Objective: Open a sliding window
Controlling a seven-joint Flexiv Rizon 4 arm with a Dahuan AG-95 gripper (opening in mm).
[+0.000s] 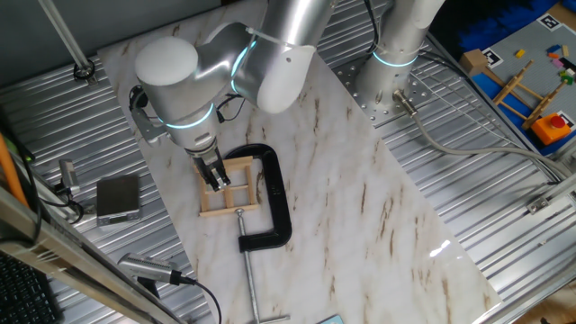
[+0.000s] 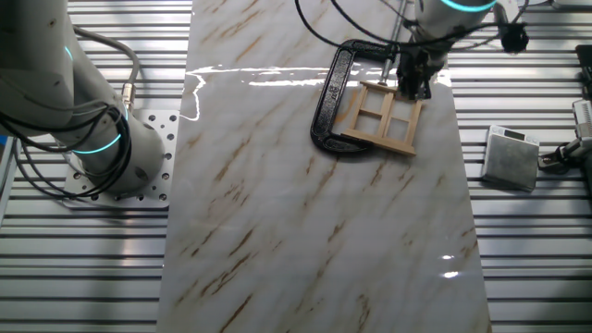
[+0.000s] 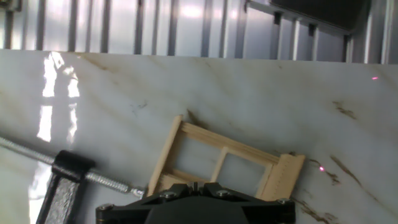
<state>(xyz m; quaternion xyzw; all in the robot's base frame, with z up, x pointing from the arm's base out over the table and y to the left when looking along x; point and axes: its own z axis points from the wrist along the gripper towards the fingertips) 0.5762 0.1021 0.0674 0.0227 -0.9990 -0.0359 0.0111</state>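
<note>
- The window (image 1: 230, 186) is a little light-wood frame with crossbars making four panes. It lies flat on the slab (image 1: 360, 198), towards the left side in one fixed view.
- In the other fixed view the window (image 2: 383, 117) sits near the far right corner of the slab (image 2: 305, 203), a bit skewed to the edges.
- The clamp (image 1: 273, 198), a black C-shape, wraps round the window's right side in one fixed view, and its screw (image 1: 250, 270) runs off towards the near edge.
- From the other side the clamp (image 2: 331, 97) curves round the left of the window, and seems to touch the frame.
- The gripper (image 1: 214, 175) comes straight down onto the window's left part, fingertips still some way above the wood. In the other fixed view the gripper (image 2: 413, 81) is at the frame's far right corner.
- Honestly can't tell how wide the jaws are. The tips are dark and bunched together, and the hand view mostly just shows the black gripper body along the bottom.
- Hand view does show the window (image 3: 224, 158) just ahead of the fingers, with the clamp (image 3: 65, 186) and its screw (image 3: 37, 155) off to the left.
- There's a small grey box (image 1: 118, 198) on the ribbed table (image 1: 504, 216) left of the slab.
</note>
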